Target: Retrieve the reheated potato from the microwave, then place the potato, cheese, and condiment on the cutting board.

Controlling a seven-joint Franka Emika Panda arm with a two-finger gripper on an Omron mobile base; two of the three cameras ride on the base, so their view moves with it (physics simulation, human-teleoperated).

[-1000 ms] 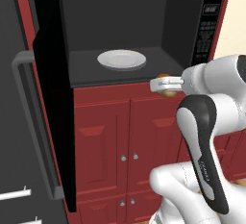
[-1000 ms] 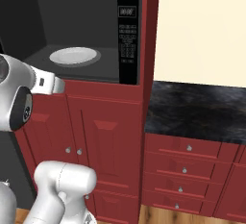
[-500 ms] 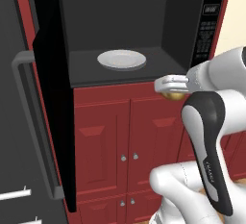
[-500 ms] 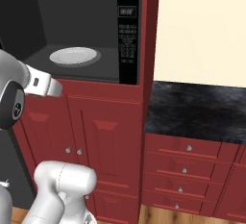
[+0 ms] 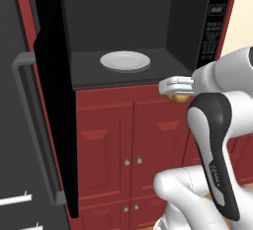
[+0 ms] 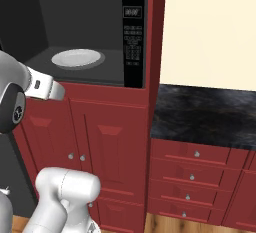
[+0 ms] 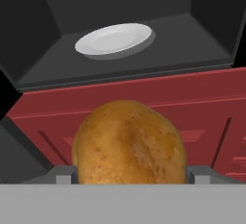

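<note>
Compared with a second ago, we see the gripper (image 5: 174, 90) drawn slightly back and lower, away from the microwave (image 5: 133, 36), now level with the red strip just below the oven's floor. The fingers (image 5: 170, 82) are closed on the potato (image 7: 129, 143), which we see in the hand view as a golden-brown ball wedged between the two tips; in the left base view its brown skin shows just under the pale finger. The potato thus sits outside the cavity, in front of the red cabinet doors (image 5: 128, 140). Inside the oven we find a white round plate (image 5: 125, 60) lying bare at the middle of the dark floor. The microwave door (image 5: 52, 100) stands swung wide open to the left, edge-on to the left base camera, with its long grey handle (image 5: 29, 120) on the outer face; it bounds the space to the left of the arm. The button panel (image 6: 133, 37) lines the right side of the opening. To the right, in the right base view, we see a dark stone counter (image 6: 205, 114) above red drawers (image 6: 197, 172), well apart from the gripper.
</note>
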